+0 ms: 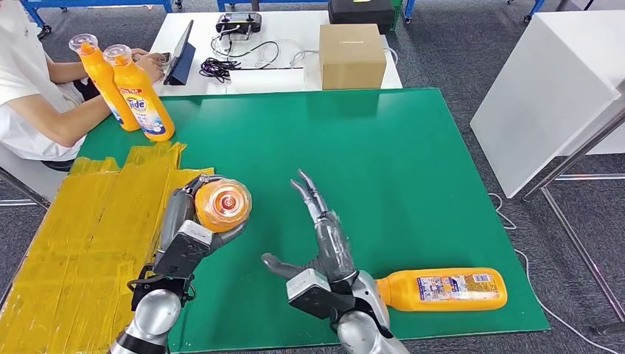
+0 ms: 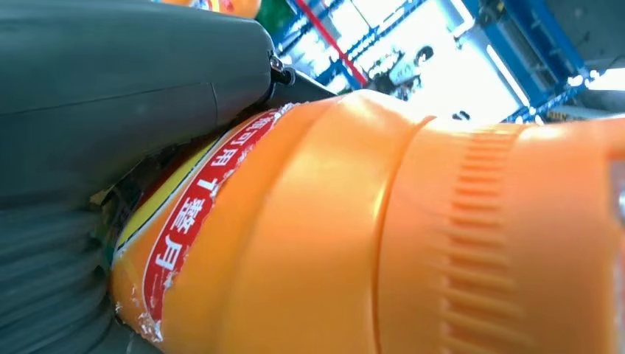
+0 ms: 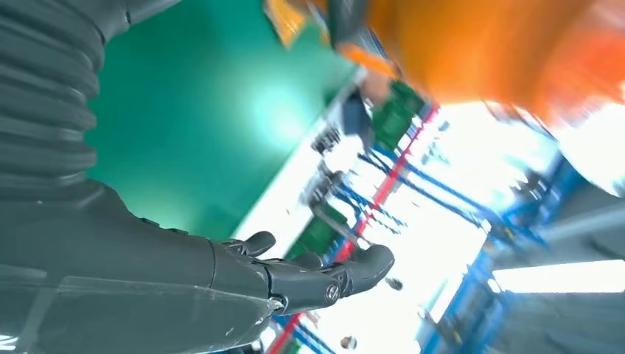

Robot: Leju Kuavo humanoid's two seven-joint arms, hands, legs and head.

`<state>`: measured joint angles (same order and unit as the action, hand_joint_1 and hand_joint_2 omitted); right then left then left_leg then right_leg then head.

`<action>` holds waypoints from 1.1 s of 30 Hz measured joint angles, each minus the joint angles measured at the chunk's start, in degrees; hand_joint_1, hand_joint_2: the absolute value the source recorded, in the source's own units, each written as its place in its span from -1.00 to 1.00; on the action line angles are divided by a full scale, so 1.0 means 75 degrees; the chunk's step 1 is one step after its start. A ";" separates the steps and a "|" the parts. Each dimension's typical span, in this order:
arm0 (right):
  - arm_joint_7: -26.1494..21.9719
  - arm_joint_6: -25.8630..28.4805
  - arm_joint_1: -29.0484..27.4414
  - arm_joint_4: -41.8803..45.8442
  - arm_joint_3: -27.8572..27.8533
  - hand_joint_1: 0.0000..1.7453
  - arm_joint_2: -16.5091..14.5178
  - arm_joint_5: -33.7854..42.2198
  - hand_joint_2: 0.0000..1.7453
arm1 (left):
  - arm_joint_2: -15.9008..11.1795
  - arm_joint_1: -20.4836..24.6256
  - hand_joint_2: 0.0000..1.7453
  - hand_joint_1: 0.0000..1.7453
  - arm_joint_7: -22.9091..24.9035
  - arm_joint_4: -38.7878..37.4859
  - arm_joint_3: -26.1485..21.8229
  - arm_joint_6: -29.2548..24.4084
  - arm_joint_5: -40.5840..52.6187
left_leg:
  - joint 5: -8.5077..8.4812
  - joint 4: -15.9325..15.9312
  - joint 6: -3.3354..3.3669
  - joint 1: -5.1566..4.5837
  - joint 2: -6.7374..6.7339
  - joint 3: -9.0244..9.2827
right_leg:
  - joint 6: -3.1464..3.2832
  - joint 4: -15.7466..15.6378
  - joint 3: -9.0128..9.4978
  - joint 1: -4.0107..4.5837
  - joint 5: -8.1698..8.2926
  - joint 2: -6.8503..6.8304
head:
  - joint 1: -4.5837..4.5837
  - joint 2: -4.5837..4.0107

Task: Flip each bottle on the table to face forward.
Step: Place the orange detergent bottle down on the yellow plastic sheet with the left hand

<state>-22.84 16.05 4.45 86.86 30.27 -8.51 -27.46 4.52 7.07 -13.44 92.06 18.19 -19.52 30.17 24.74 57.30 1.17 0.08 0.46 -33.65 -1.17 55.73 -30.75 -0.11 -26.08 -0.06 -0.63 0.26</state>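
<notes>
At lower left of the frame, the left hand (image 1: 193, 234) grips an orange bottle (image 1: 222, 206) above the green table (image 1: 413, 169); the right hand (image 1: 324, 243) spreads empty at lower centre, beside a lying bottle (image 1: 442, 289).

Ahead of my right hand (image 1: 322, 236) the green tabletop (image 1: 413, 162) lies bare to its far edge. A bottle (image 1: 442, 289) lies on its side just beside my right wrist. At the far left corner two upright bottles (image 1: 136, 96) and a person's arm (image 1: 70, 125) are to the left of my left hand's (image 1: 193, 228) way forward. A cardboard box (image 1: 352, 55) stands beyond the far edge.
</notes>
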 joint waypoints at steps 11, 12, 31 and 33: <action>-0.0377 -0.0390 -0.0786 0.2436 -0.0800 -1.00 0.0257 0.0471 1.00 | -0.0491 0.0413 1.00 1.00 0.2703 -0.0445 -0.0520 0.0077 0.7445 | -0.0002 0.0000 -0.0002 0.0001 -0.0001 0.0003 | 0.0001 0.0000 -0.0003 0.0001 0.0000 0.0000 | 0.0000 0.0000; -0.0412 -0.0422 -0.0837 0.2605 -0.0874 -1.00 0.0273 0.0482 1.00 | -0.0633 0.0544 1.00 1.00 0.2971 -0.0637 -0.0529 0.0355 0.7691 | -0.0002 0.0000 -0.0003 0.0002 -0.0001 0.0004 | 0.0001 0.0000 -0.0004 0.0002 0.0001 0.0001 | 0.0000 0.0000; -0.0563 -0.0511 -0.1019 0.3485 -0.1304 -1.00 0.0316 0.0499 1.00 | -0.1582 0.2823 1.00 1.00 0.3370 -0.5743 -0.0696 0.1949 0.7784 | -0.0008 0.0000 -0.0010 0.0004 0.0000 0.0002 | 0.0001 0.0003 0.0005 0.0002 0.0002 -0.0001 | -0.0002 0.0000; -0.0563 -0.0511 -0.1017 0.3485 -0.1317 -1.00 0.0316 0.0499 1.00 | -0.1579 0.2922 1.00 1.00 0.3357 -0.5929 -0.0728 0.1925 0.7783 | -0.0008 -0.0001 -0.0010 0.0004 0.0000 0.0005 | 0.0001 0.0003 0.0010 0.0002 0.0002 -0.0001 | -0.0001 0.0000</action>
<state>-27.06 12.22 -3.18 113.00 20.39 -6.14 -23.71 -7.32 28.99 11.74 47.60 12.73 -5.09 88.54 24.68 57.29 1.09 0.11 0.46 -33.60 -1.16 55.75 -30.68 -0.09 -26.07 -0.06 -0.64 0.26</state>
